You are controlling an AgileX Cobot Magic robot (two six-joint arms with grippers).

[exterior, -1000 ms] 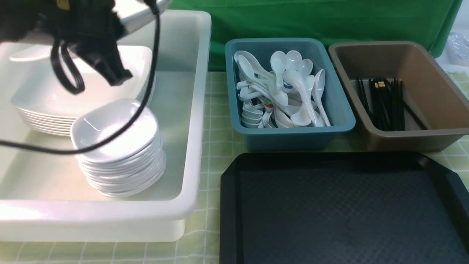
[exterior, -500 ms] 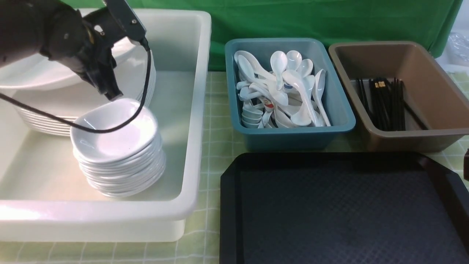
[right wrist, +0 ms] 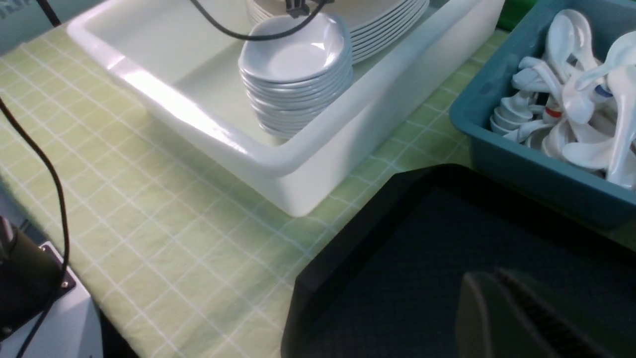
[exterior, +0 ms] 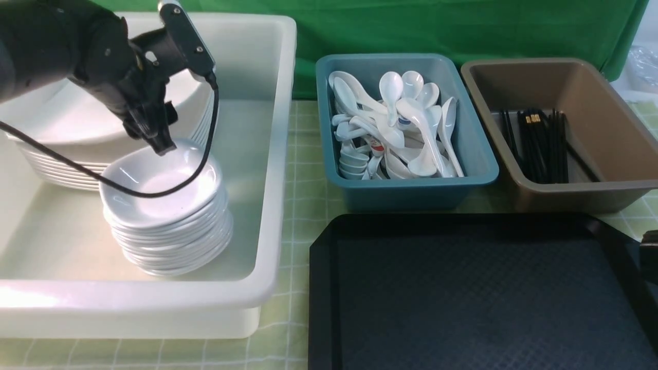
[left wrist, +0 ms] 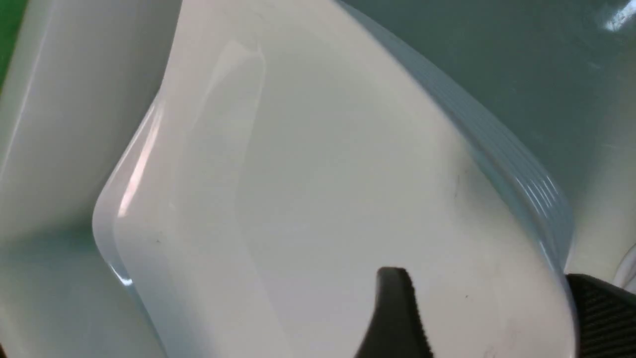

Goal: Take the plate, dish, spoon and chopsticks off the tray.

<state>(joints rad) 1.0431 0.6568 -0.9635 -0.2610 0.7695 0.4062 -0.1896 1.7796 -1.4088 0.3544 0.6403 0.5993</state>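
Note:
My left gripper is opening at the rim of a white plate, which lies on the plate stack in the white tub. In the left wrist view one finger rests on the plate and the other sits outside its edge. A stack of dishes stands beside the plates. Spoons fill the teal bin. Black chopsticks lie in the brown bin. The black tray holds nothing. My right gripper looks shut, raised near the tray's right edge.
The white tub fills the left side. The teal bin and brown bin stand behind the tray. The left arm's black cable hangs across the top dish. Green-checked cloth covers the table.
My left arm has lowered the plate from a raised, tilted hold down onto the plate stack. My right gripper has come into view at the right edge.

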